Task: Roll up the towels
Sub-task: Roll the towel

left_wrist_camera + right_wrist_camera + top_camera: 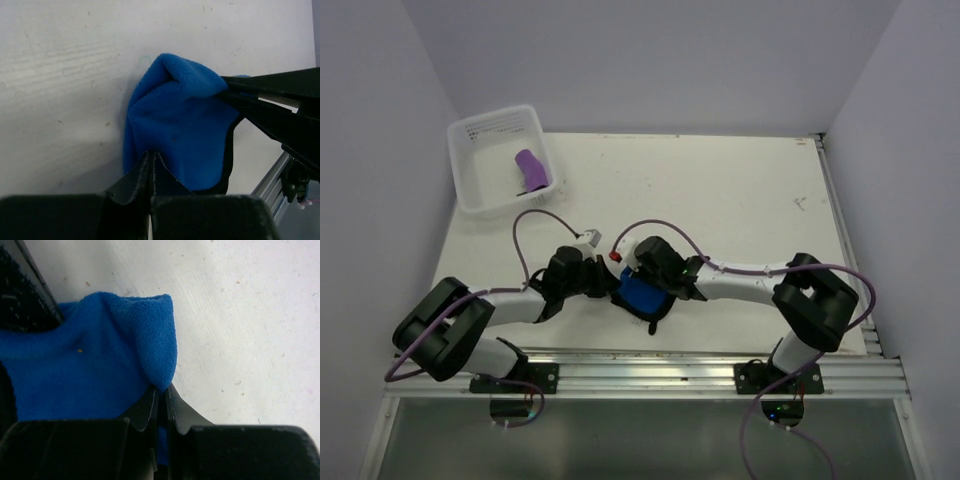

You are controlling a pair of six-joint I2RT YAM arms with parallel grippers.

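The bright blue towel lies bunched on the table near the front edge, with black trim along its edge. My left gripper is shut on the blue towel's left edge. My right gripper is shut on a folded corner of the blue towel. The blue towel's black trim shows in the left wrist view. The purple towel lies rolled inside the clear plastic tub at the far left.
The clear tub stands at the table's far left corner. An aluminium rail runs along the front edge. Grey walls enclose the table on the left, back and right.
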